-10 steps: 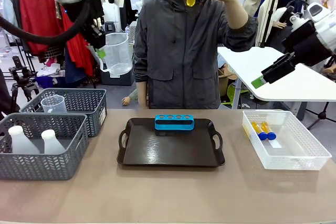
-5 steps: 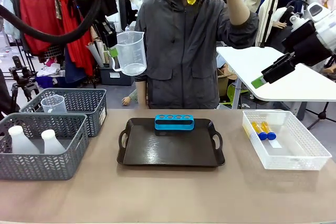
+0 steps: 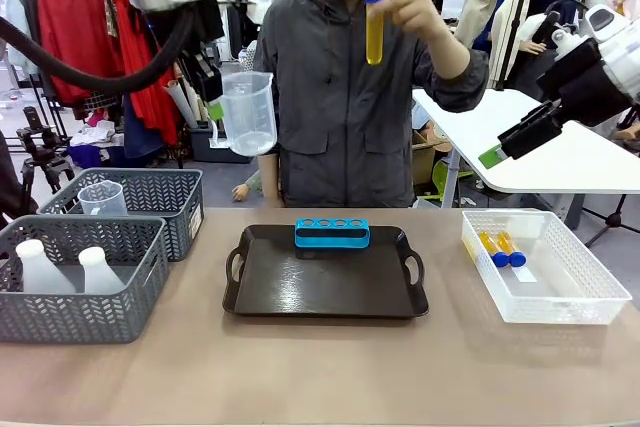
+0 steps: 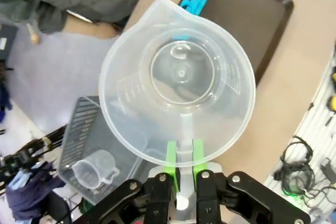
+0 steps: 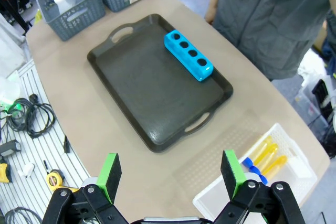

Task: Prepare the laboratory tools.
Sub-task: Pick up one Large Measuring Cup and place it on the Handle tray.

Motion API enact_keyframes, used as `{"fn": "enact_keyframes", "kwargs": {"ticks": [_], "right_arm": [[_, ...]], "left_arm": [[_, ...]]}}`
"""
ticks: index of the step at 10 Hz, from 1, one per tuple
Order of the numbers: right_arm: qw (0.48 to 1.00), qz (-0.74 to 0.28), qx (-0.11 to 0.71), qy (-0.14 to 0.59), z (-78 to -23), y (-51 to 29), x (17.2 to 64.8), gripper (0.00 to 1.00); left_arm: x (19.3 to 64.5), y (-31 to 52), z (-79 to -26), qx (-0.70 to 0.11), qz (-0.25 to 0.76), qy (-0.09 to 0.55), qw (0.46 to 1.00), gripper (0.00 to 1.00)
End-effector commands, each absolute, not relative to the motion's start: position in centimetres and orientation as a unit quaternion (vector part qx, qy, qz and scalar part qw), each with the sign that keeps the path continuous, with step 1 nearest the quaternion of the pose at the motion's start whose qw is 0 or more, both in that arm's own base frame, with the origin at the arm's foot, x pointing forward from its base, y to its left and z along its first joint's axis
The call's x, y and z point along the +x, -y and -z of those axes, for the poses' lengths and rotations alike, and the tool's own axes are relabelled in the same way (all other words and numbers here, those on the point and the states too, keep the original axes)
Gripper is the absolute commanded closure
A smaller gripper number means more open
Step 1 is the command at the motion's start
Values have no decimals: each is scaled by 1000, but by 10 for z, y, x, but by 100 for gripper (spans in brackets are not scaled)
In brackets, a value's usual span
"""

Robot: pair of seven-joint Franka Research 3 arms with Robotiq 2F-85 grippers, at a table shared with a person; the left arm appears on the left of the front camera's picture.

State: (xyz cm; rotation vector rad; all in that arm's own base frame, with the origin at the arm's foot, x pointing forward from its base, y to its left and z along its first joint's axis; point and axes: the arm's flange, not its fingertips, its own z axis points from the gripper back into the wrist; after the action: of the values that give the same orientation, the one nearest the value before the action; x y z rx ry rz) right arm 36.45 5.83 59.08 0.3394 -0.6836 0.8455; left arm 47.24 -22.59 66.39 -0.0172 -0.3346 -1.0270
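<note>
My left gripper (image 3: 214,107) is shut on the handle of a clear measuring beaker (image 3: 247,112), held high over the table's left rear. The left wrist view looks down into the empty beaker (image 4: 178,82), with the green pads (image 4: 171,153) pinching its handle. My right gripper (image 5: 170,174) stands open and empty, high at the right (image 3: 495,155). A blue four-hole rack (image 3: 332,233) (image 5: 188,55) lies on the black tray (image 3: 320,287). The person's raised hand holds a tube of yellow liquid (image 3: 374,32). Three blue-capped tubes (image 3: 500,247) (image 5: 262,156) lie in the clear bin (image 3: 560,299).
Two grey mesh baskets sit at the left: the front basket (image 3: 90,322) holds two white flasks (image 3: 40,269), the rear basket (image 3: 160,192) a small beaker (image 3: 102,197). The person stands behind the tray. Bare tabletop runs along the front edge.
My left arm has carried the beaker to the right, toward the person. The person's hand has lowered the yellow tube from head height to chest height. The right arm is still.
</note>
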Motion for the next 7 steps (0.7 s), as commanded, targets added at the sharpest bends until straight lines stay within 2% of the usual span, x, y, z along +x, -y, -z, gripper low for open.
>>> {"fn": "enact_keyframes", "kwargs": {"ticks": [1,4,7], "right_arm": [[840,-399,171,327,-592,-59,365,0],[840,-399,171,327,-592,-59,365,0],[840,-399,171,327,-592,-59,365,0]], "left_arm": [[475,245,-642,-8,520,146,842,100],[486,284,-610,-21,563,132,816,100],[497,326,-558,-70,598,82,794,100]]}}
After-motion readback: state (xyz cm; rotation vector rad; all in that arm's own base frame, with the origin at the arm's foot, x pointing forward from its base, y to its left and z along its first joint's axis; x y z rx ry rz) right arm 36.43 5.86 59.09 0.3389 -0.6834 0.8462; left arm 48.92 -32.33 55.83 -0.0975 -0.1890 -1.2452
